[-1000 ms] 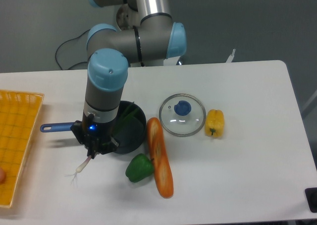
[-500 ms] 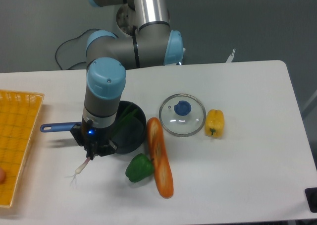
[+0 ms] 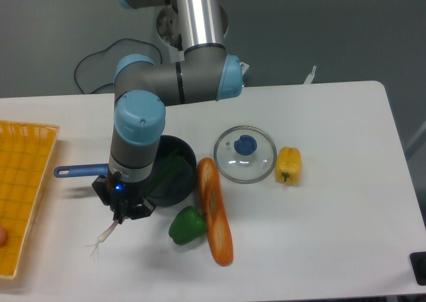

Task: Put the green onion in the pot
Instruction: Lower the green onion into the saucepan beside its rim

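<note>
The green onion [image 3: 108, 233] hangs slanted under my gripper [image 3: 122, 213]. Its white bulb and wispy roots point down-left well above the table. Its dark green leaves [image 3: 169, 164] reach up-right across the pot. My gripper is shut on the green onion's stalk, just front-left of the pot's rim. The pot [image 3: 174, 182] is a small black saucepan, and its blue handle [image 3: 76, 171] points left. My arm hides the pot's left part. The fingertips themselves are dark and hard to make out.
A green bell pepper [image 3: 187, 225] and a long baguette [image 3: 214, 210] lie just right of the pot. A glass lid [image 3: 245, 153] with a blue knob and a yellow pepper [image 3: 288, 165] sit further right. A yellow basket [image 3: 20, 189] stands at the left edge.
My gripper has shifted a little left and toward the front edge. The onion's bulb and roots moved the same way with it, and its leaves slid further across the pot.
</note>
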Robot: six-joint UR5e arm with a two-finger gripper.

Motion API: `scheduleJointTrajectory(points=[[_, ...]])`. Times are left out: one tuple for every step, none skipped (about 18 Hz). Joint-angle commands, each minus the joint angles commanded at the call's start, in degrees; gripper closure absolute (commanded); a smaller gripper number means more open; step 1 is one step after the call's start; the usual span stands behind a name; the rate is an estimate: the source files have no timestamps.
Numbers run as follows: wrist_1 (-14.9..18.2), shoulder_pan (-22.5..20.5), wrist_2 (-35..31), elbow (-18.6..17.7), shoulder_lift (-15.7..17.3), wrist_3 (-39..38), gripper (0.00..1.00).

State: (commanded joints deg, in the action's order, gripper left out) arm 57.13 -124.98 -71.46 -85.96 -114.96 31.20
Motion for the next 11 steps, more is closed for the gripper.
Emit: scheduleJointTrajectory(points=[[0.0,0.18,0.0,-0.09,-0.09,0.0,1.0],[-0.09,0.18,0.0,-0.18,-0.09,0.0,1.0],[-0.09,0.18,0.0,-0.18,-0.17,0.09,1.0],[-0.09,0.18,0.0,-0.18,-0.18,0.17,1.0],[-0.09,0.18,0.09,-0.18,-0.26,0.7,1.0],[-0.09,0.18,0.26,-0.18,-0.44,1.49,1.0],[-0.09,0.18,0.96,-0.26,-0.53,1.76,1.0],[-0.09,0.18,1.58,-0.26,-0.61,2.02,1.0],[-0.09,0.09,1.67,-0.26,-0.62,2.11,1.0],[-0.09,0.09,1.67,-0.53,-0.62,2.2,1.0],[-0.09,0.09,1.67,-0.62,-0.62,2.37,1.0]])
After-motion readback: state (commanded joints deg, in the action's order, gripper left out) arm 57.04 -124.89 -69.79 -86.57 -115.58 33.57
